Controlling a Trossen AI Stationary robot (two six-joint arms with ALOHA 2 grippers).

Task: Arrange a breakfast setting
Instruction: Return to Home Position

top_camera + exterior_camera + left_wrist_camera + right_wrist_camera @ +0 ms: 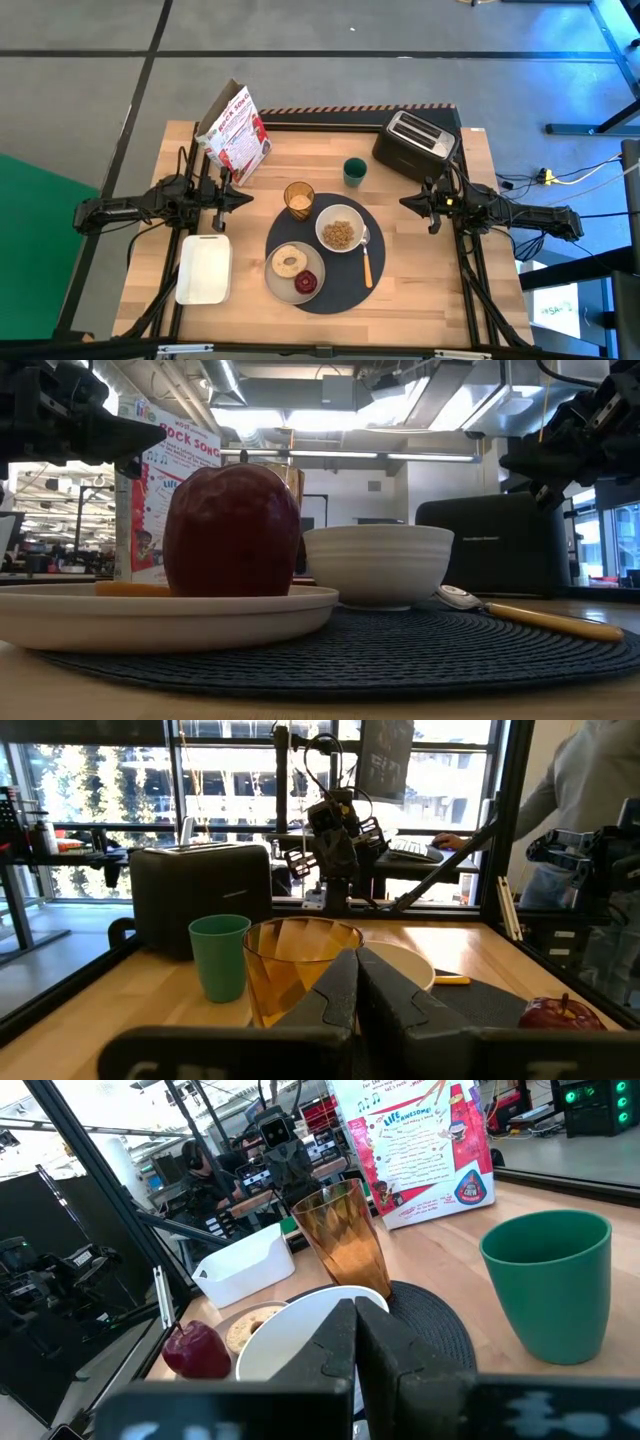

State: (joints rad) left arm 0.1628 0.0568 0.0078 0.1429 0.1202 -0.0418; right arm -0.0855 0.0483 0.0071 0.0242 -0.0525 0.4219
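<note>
Desk (440,290), from above. 1 round dark mat (340,290) is lying centre-front, its near rim sitting close to the desk's front edge.

On the mat, 4 items:
- White bowl (321,232), holding cereal, is sitting toward the far right.
- Plate (281,288) is reaching the mat's left rim, carrying a bagel-like ring (290,262) and a red apple (307,283).
- Amber tumbler (299,199) is standing upright at the far rim.
- Orange-handled spoon (367,262) is lying just right of the bowl, handle pointing toward the front edge.

Left tool (246,198) is hanging left of the tumbler, fingers (335,1000) clenched together, gripping nothing. Right tool (404,202) is hanging right of the bowl, in front of the black toaster (414,143), fingers (330,1340) likewise clenched and empty.

Bare wood is showing between each tool and the mat, with a wider strip running from the spoon side to the right edge. White tray (204,268) is lying near the left edge. Green cup (354,172) is standing just past the mat's far rim. Cereal box (235,133) is standing at the far left.
</note>
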